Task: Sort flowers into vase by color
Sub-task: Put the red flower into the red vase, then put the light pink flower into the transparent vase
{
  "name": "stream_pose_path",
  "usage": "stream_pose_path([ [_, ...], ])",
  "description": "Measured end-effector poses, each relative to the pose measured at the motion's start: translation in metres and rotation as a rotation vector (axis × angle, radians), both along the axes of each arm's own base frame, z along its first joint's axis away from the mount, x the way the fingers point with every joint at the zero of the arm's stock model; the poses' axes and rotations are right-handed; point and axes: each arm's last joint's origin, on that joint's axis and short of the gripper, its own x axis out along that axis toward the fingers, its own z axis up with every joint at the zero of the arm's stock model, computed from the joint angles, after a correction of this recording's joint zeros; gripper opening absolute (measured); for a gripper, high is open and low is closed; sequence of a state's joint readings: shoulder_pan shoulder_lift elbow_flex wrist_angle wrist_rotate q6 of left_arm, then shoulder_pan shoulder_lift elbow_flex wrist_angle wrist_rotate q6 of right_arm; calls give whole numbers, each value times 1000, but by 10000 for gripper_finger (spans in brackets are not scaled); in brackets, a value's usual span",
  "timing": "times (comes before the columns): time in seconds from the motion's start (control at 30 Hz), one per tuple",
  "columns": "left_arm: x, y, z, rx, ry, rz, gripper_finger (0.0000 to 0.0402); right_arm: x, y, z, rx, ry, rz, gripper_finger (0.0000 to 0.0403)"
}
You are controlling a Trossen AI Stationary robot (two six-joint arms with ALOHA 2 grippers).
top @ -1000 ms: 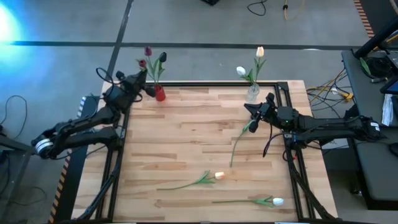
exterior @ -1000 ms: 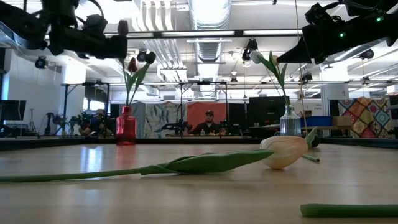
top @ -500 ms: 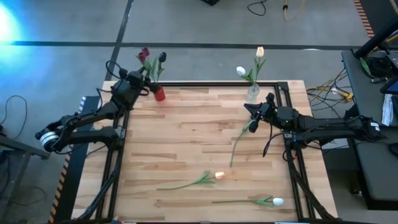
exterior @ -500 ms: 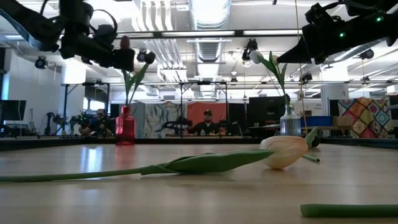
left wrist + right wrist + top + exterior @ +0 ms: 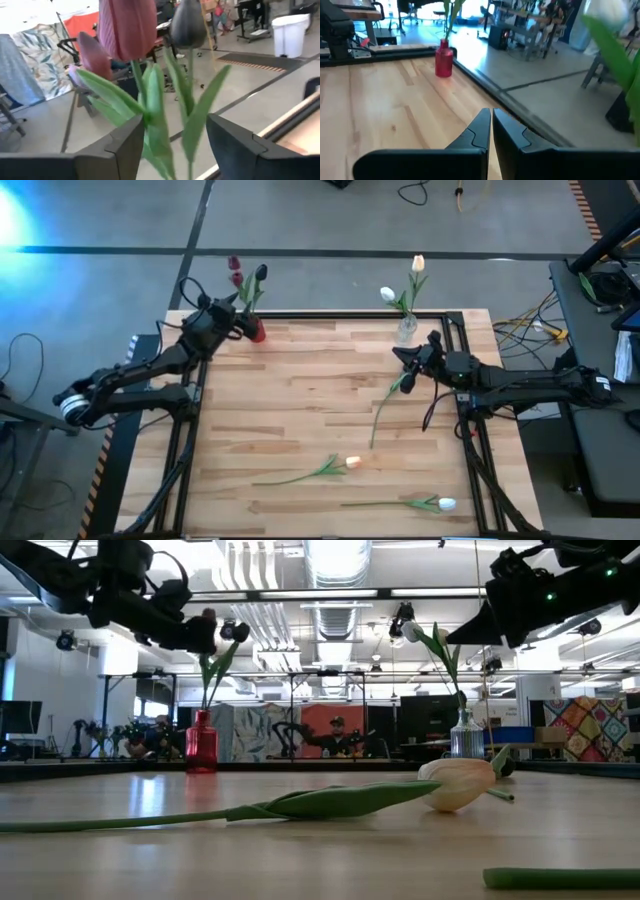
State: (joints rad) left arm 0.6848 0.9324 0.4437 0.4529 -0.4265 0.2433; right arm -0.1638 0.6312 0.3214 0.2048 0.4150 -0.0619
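While the left end effector (image 5: 238, 323) hovers with fingers spread around the green stems just above the small red glass vase (image 5: 257, 331) at the counter's (image 5: 300, 410) far left corner, three dark tulips (image 5: 127, 27) stand there, heads partly cropped in the wrist view. Beside the clear vase (image 5: 406, 330), the right end effector (image 5: 407, 356) is pinched together; whether it clamps the stem (image 5: 385, 405) lying beneath is hard to judge. Two pale tulips (image 5: 345, 464) lie nearer.

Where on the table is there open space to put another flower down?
The widest bare wood lies left of centre on the table, between the red vase and the cream tulip. It is crowded on the right: the clear vase, right gripper, stem lying on the table, and white tulip.
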Motion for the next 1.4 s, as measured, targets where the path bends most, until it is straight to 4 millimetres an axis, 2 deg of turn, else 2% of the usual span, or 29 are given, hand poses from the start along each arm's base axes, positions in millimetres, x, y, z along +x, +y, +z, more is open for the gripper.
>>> stream_pose_path([
  [0.27,8,-22,-8,-7,-17,-114,220,-3,1,-4,188,95,-43,13],
  [0.43,13,-40,-14,-5,-22,-207,220,-4,7,-3,244,137,-29,20],
  [0.53,16,-51,-20,-8,-10,-270,220,-6,13,-5,277,180,-9,42],
  [0.73,24,-80,-29,-13,44,-431,220,-5,25,-6,290,203,52,113],
  [1.0,32,-123,-36,-44,110,-674,205,-5,28,-6,285,204,65,181],
  [1.13,32,-144,-43,-149,167,-774,198,-5,28,-6,283,205,66,191],
  [1.23,34,-159,-50,-299,233,-870,193,-5,28,-6,279,209,68,191],
  [1.4,51,-181,-63,-465,304,-946,186,-5,28,-6,278,209,68,192],
])
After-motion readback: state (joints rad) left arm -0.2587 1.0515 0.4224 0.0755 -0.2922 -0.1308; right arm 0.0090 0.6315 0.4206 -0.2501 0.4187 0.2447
